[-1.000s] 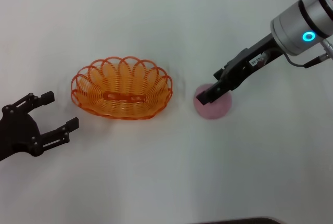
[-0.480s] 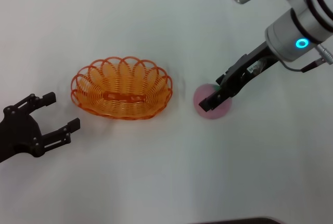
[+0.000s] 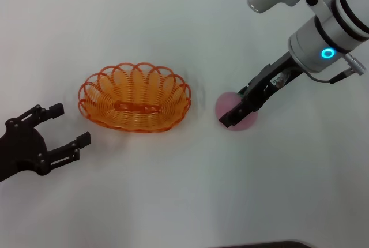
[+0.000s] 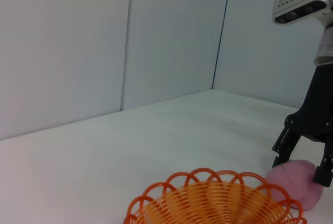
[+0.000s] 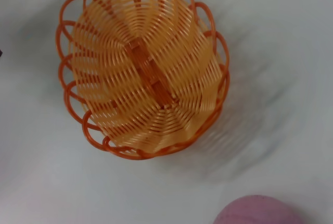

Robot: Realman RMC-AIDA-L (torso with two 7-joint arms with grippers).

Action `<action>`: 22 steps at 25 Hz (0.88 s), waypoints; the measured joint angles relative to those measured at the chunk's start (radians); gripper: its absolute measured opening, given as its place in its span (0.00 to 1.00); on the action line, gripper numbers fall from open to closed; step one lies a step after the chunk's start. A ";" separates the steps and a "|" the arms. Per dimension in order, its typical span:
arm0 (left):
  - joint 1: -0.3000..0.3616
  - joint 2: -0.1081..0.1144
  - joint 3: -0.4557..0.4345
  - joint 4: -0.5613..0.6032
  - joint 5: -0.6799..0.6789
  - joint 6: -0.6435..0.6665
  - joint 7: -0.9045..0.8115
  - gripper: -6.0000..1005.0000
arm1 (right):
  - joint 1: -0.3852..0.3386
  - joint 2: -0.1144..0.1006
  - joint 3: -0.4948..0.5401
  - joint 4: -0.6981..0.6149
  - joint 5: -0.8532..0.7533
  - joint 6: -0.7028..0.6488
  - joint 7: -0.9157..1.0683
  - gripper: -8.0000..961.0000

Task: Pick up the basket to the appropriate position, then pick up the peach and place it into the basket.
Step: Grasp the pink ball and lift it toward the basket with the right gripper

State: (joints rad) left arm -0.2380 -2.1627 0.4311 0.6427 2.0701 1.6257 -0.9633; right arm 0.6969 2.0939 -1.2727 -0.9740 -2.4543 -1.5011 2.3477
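The orange wire basket sits empty on the white table, left of centre; the left wrist view shows its rim and the right wrist view its inside. The pink peach rests on the table to the basket's right, also seen as the peach and the peach. My right gripper is down at the peach, open, with its fingers straddling the fruit. My left gripper hovers open at the left, short of the basket.
The white table stretches all around. Pale walls meet at a corner behind it.
My right arm has swung and lowered, bringing its fingers further around the peach. The peach, the basket and the left gripper have stayed put.
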 joint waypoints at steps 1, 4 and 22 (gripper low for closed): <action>0.000 0.000 0.000 0.000 0.000 0.000 0.000 0.86 | 0.000 0.000 -0.001 0.000 0.000 0.000 0.002 0.99; 0.000 0.000 0.000 0.000 0.001 0.000 0.000 0.86 | 0.000 0.000 -0.003 0.000 0.000 0.002 0.009 0.99; 0.006 0.001 -0.008 0.004 -0.005 0.019 -0.001 0.86 | -0.006 -0.002 -0.019 -0.008 -0.019 0.000 0.011 0.58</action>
State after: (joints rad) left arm -0.2323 -2.1613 0.4233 0.6467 2.0646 1.6445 -0.9644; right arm 0.6911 2.0921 -1.2912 -0.9824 -2.4733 -1.5014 2.3587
